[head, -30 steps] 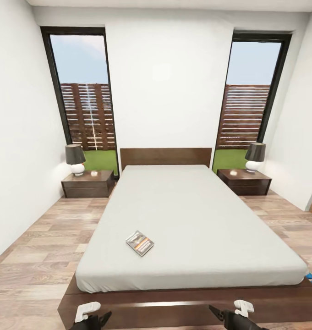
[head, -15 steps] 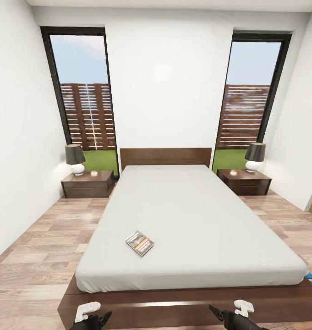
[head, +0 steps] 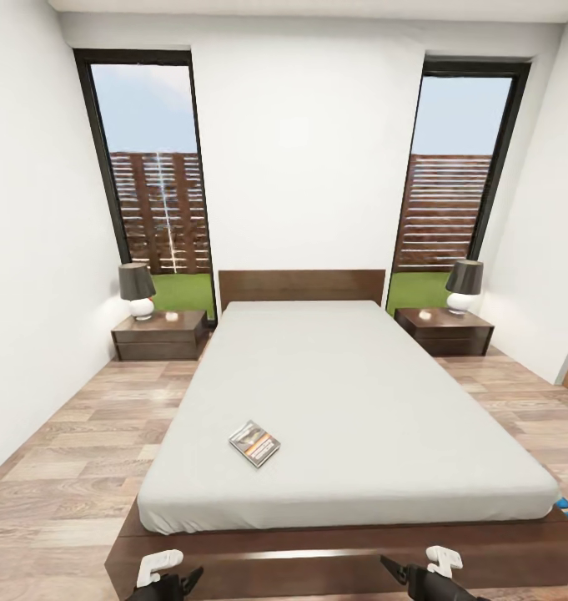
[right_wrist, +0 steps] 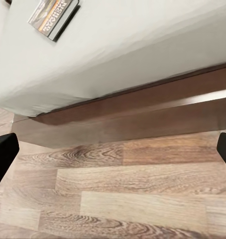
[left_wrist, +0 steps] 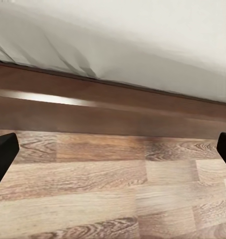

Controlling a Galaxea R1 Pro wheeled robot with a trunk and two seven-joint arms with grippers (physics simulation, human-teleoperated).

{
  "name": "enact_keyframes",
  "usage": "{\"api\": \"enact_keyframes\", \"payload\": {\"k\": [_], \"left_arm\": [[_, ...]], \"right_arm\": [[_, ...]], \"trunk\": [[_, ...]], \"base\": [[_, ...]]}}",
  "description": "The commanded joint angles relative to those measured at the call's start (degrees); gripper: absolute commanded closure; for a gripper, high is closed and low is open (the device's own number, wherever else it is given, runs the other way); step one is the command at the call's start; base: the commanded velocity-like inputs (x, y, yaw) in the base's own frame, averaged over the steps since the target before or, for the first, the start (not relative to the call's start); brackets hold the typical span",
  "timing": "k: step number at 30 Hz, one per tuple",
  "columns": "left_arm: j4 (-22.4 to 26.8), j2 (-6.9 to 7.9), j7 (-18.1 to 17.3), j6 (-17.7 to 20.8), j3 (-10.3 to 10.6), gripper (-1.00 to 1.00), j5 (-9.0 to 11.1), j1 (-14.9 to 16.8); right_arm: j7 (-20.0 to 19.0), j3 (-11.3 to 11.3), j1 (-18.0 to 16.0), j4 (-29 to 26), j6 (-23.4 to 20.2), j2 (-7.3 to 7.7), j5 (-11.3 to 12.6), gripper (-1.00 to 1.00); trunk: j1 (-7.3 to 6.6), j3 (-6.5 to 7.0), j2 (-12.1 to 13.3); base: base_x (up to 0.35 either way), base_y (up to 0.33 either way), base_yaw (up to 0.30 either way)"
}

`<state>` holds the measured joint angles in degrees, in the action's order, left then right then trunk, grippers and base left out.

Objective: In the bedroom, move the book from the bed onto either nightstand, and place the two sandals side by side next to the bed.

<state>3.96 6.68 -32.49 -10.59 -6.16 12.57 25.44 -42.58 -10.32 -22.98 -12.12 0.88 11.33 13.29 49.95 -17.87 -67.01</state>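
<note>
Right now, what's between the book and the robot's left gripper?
In the head view, bare grey mattress runs from the book to the bed edge, then the dark wooden frame. Nothing else lies before the left gripper.

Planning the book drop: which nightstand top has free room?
Left nightstand: lamp at its wall end, small white object mid-top, bare strip nearest the bed. Right nightstand: lamp at its outer end, small white object on the bedward part. Both have free room.

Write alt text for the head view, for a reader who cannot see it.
A small book lies near the foot of a grey bed, left of centre. A nightstand with a lamp stands at each side of the headboard, and both grippers, left and right, hang open before the bed frame.
</note>
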Motion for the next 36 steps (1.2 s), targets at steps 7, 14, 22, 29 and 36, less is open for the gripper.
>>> {"api": "enact_keyframes", "payload": {"k": [7, 14, 22, 29, 36], "left_arm": [[-0.1, 0.00, -0.3, 0.0, -0.4, -1.00, -0.1, 0.1], [-0.1, 0.00, -0.3, 0.0, -0.4, -1.00, -0.1, 0.1], [-0.1, 0.00, -0.3, 0.0, -0.4, -1.00, -0.1, 0.1], [-0.1, 0.00, -0.3, 0.0, -0.4, -1.00, -0.1, 0.1], [-0.1, 0.00, -0.3, 0.0, -0.4, -1.00, -0.1, 0.1]], "right_arm": [[-0.2, -0.1, 0.0, 0.1, 0.1, 0.01, 0.2, -1.00], [-0.2, 0.0, 0.0, 0.1, 0.1, 0.01, 0.1, -1.00], [-0.2, -0.1, 0.0, 0.1, 0.1, 0.01, 0.2, -1.00], [-0.2, -0.1, 0.0, 0.1, 0.1, 0.01, 0.1, -1.00], [-0.2, -0.1, 0.0, 0.1, 0.1, 0.01, 0.2, -1.00]], "trunk": [[-1.54, 1.19, 2.8], [-3.08, 2.45, 5.6], [-4.84, 3.89, 8.8], [-6.37, 5.14, 11.6], [-7.91, 6.40, 14.4]], "base": [[0.000, 0.000, 0.000], [0.000, 0.000, 0.000], [0.000, 0.000, 0.000], [0.000, 0.000, 0.000], [0.000, 0.000, 0.000]]}}
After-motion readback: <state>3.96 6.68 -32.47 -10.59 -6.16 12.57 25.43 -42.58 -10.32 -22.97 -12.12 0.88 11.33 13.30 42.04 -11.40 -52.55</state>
